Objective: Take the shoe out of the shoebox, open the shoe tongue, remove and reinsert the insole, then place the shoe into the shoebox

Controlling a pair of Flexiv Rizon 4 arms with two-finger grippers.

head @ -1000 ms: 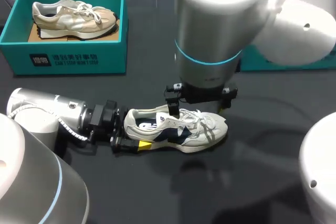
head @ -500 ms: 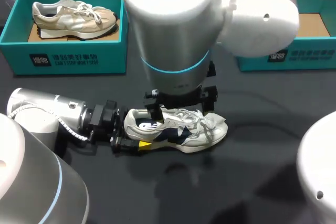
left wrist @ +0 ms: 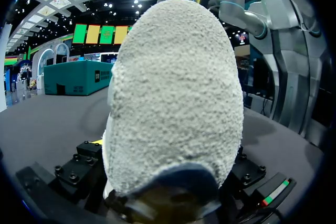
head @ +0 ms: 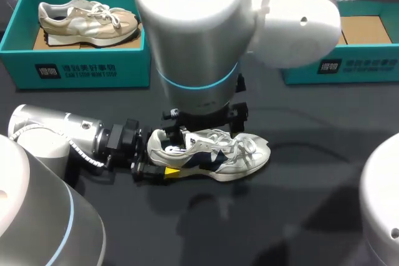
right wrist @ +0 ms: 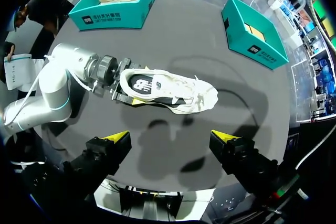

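Observation:
A white shoe (head: pixel 218 154) with navy side panels lies on the dark table, toe pointing right. My left gripper (head: pixel 156 157) comes in low from the left, and its fingers press the heel from both sides, so it is shut on the shoe. In the left wrist view the fuzzy heel (left wrist: pixel 176 93) fills the space between those fingers. My right arm hangs straight over the shoe and hides a little of it in the head view. From above, the right gripper (right wrist: pixel 170 140) is wide open and empty, well above the shoe (right wrist: pixel 168 90) and the left gripper (right wrist: pixel 122 85).
A teal shoebox (head: pixel 81 70) at the back left holds a beige shoe (head: pixel 87 20). A second teal shoebox (head: pixel 349 70) stands at the back right, with only cardboard showing inside. Both boxes also show in the right wrist view, the left box (right wrist: pixel 113 17) and the right box (right wrist: pixel 254 35).
My right arm has swung left, from over the shoe's toe to over its heel opening. The left gripper and the shoe have stayed put.

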